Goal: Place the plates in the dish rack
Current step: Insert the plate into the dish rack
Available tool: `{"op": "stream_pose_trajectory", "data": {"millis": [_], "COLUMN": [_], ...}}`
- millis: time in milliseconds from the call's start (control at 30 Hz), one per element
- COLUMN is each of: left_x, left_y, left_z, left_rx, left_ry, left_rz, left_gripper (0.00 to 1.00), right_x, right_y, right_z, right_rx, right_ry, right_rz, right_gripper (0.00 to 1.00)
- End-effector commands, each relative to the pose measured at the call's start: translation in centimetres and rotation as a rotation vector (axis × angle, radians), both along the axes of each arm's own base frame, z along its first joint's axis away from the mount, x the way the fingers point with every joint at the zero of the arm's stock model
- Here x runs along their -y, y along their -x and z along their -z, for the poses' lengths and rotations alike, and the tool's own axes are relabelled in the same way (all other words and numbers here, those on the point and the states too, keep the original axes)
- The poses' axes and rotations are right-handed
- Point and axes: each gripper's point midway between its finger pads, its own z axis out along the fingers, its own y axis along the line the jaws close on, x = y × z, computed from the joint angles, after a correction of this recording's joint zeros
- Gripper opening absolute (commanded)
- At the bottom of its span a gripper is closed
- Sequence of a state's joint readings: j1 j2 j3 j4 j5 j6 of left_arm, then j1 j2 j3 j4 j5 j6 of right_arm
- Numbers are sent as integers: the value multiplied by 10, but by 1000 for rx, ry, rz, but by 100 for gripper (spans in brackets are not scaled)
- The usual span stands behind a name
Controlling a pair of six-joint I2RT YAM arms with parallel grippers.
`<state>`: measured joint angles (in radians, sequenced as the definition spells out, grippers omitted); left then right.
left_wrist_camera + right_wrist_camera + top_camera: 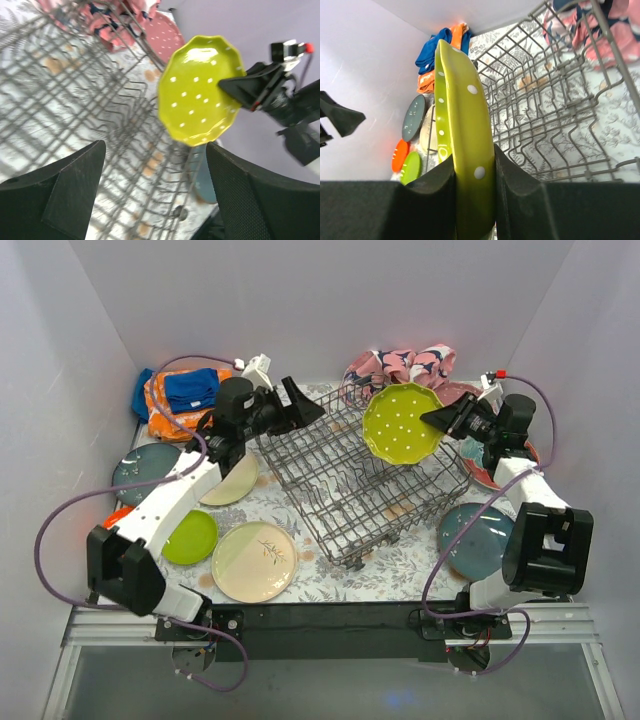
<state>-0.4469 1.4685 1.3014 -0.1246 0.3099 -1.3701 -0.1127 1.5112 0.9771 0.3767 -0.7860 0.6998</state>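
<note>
Fingers [520, 185] of my right gripper [441, 420] squeeze the rim of the lime dotted plate [400, 423]. I hold it up on its edge over the far right side of the dish rack [340, 500]. My left gripper [300, 405] hangs over the rack's far left corner, fingers wide apart, holding nothing. Left of the rack lie a cream leaf plate [254, 561] and a small green plate [190, 537]. A teal plate [475, 538] lies to the right of the rack.

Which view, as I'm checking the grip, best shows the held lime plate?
Right wrist: the lime plate sits edge-on, clamped in the right gripper. Left wrist shows its dotted face and pinched rim; top view likewise, smaller.
</note>
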Motion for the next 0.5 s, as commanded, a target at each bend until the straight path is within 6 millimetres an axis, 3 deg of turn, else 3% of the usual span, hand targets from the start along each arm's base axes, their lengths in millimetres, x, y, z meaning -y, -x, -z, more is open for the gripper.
{"op": "stream_pose_trajectory", "data": {"millis": [0,100,133,167,267,333,367,467], "left_x": [-57,-87,-96,-105,-130,-145,-149,-161], "left_y": [27,46,50,61,67,72,74,78], "left_z": [11,11,24,15,33,31,41,44], "left_rx": [108,168,161,199,220,256,247,277], "left_ry": [-256,-359,-400,-408,-506,-545,-566,-586], "left_rz": [-106,-163,-173,-188,-254,-301,-311,-355], "left_gripper": [82,87,88,89,91,91,91,91], "right_x": [5,10,10,12,15,15,18,24], "right_y": [14,12,11,9,1,-2,-6,-12], "right_z": [-63,-60,-57,-56,-52,-50,-51,-55], "right_rx": [319,336,336,337,377,416,427,466], "right_ry": [98,138,148,162,254,333,363,442], "right_rz": [-67,-46,-43,-25,9,19,48,78], "right_gripper": [1,1,1,1,1,1,1,1]}}
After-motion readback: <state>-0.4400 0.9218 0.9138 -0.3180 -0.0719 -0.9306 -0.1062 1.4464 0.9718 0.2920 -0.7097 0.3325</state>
